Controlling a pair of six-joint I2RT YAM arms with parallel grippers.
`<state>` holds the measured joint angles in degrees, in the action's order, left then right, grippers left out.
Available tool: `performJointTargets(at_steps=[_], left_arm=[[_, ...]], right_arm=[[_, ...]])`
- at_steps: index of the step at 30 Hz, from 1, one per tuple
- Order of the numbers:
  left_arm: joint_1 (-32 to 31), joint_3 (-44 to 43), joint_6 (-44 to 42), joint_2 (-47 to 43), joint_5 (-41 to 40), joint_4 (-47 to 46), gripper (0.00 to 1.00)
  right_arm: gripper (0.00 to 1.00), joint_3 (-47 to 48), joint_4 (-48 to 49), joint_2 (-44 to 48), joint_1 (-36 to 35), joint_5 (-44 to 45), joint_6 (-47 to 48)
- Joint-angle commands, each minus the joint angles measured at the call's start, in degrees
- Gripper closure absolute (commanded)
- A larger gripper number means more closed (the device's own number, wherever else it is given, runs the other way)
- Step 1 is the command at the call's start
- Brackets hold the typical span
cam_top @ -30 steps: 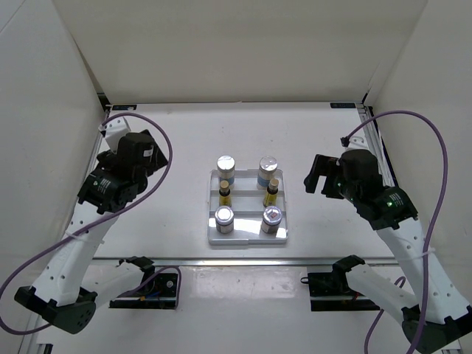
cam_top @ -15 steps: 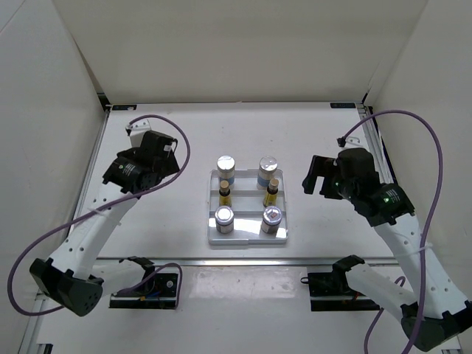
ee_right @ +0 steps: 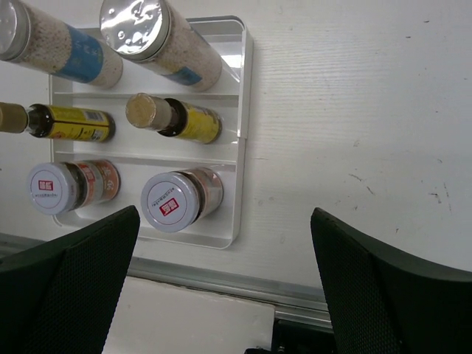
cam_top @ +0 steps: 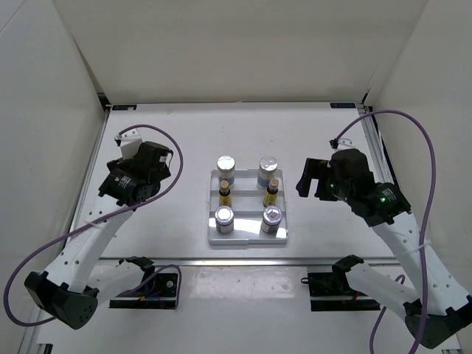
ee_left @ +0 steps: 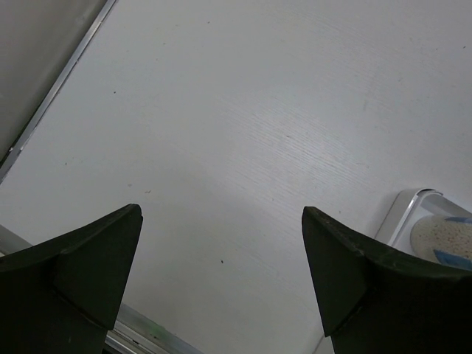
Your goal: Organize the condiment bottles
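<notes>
Six condiment bottles stand in a white tiered tray [cam_top: 247, 240] at the table's middle. The back row holds two tall white bottles [cam_top: 226, 168] [cam_top: 268, 169], the middle row two amber bottles [cam_top: 225, 193] [cam_top: 272, 190], and the front row two silver-lidded jars [cam_top: 224, 219] [cam_top: 271, 219]. My left gripper [cam_top: 158, 164] hangs open left of the tray, over bare table [ee_left: 221, 214], with a tray corner [ee_left: 413, 203] at that view's right. On the tray's right, my right gripper [cam_top: 308, 179] is open and empty [ee_right: 225, 214], with the nearest jar [ee_right: 177, 199] just ahead of it.
An aluminium rail [cam_top: 243, 260] runs along the table's near edge. White walls close in the left, back and right sides. Purple cables [cam_top: 435, 169] loop off both arms. The wall's foot shows in the left wrist view [ee_left: 51, 96].
My left arm has lowered its gripper a little and is still moving. The right gripper has crept a little to the left, closer to the tray. No bottle has moved.
</notes>
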<state>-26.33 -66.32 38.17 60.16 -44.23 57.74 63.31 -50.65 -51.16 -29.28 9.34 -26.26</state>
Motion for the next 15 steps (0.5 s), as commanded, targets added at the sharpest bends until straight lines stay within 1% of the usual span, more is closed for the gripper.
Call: performJointTargets(at_steps=[1, 4, 10, 13, 15], left_arm=[[0.2, -0.5, -1.4, -1.4, -2.3, -2.5, 0.00], [0.2, -1.1, -0.8, -2.4, -4.6, -3.1, 0.00], [0.2, 0.2, -1.3, -2.9, -4.1, -9.6, 0.00], [0.2, 0.2, -1.9, -2.2, -4.1, -10.1, 0.00], [0.2, -0.9, -2.4, -1.6, -4.6, -10.1, 0.00]], right_arm=[[0.00, 2.6, -0.1, 1.1, -0.3, 5.2, -0.9], [0.00, 4.2, -0.1, 1.1, -0.3, 7.3, -0.9], [0.00, 7.3, -1.1, -3.3, -0.3, 7.4, -1.3], [0.00, 8.1, -2.9, -5.1, -0.3, 8.1, -0.7], [0.00, 8.0, -2.9, -3.5, -0.3, 8.9, -0.7]])
